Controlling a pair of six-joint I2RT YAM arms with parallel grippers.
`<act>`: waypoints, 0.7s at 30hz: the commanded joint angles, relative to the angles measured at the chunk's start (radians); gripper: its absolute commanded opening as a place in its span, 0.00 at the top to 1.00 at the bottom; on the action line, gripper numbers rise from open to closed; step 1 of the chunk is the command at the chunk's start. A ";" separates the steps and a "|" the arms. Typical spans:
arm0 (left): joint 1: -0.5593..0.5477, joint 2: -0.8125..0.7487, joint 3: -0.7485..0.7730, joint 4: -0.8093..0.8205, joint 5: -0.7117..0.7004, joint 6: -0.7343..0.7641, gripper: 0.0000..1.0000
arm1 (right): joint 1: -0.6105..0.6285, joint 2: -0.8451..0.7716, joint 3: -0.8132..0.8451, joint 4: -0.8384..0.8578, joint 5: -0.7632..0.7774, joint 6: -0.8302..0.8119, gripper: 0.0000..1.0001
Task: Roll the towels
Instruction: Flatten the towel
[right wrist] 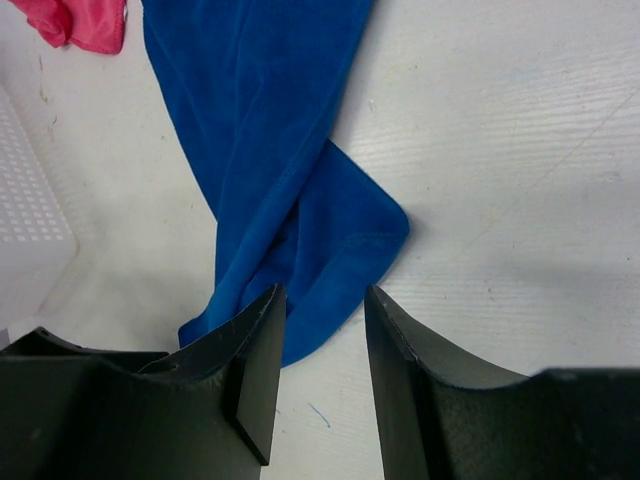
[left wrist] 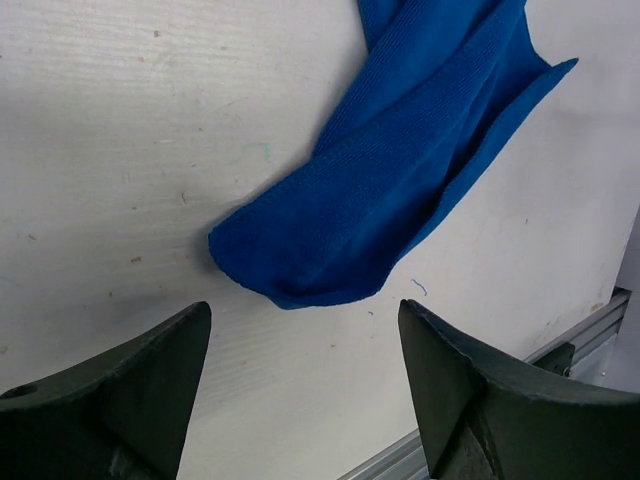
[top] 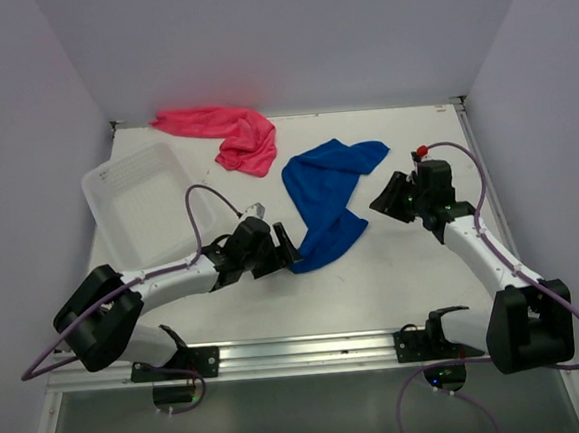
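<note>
A royal blue towel (top: 328, 201) lies crumpled and twisted lengthwise in the middle of the table. Its near folded end (left wrist: 330, 250) sits just ahead of my left gripper (top: 292, 250), which stands open (left wrist: 305, 320) with only bare table between its fingers. My right gripper (top: 381, 203) hovers to the right of the blue towel (right wrist: 270, 150). Its jaws are partly apart (right wrist: 325, 300) and hold nothing; the towel's corner lies beyond the tips. The pink-red towel (top: 225, 133) lies bunched at the back of the table, with a corner (right wrist: 75, 20) showing in the right wrist view.
A white slotted plastic basket (top: 138, 200) stands at the left, behind the left arm, and its wall (right wrist: 30, 220) shows in the right wrist view. An aluminium rail (top: 300, 351) runs along the near table edge. Walls enclose the table on three sides.
</note>
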 commanded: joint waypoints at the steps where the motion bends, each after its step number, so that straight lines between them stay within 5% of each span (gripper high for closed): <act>1: 0.023 0.009 -0.017 0.097 -0.032 -0.049 0.21 | -0.005 0.003 -0.010 0.054 -0.036 0.015 0.59; 13: 0.046 0.120 -0.011 0.135 -0.010 -0.066 0.26 | -0.019 0.015 -0.012 0.061 -0.042 0.022 0.60; 21: 0.050 0.161 -0.009 0.142 -0.010 -0.076 0.42 | -0.026 0.012 -0.028 0.067 -0.044 0.026 0.60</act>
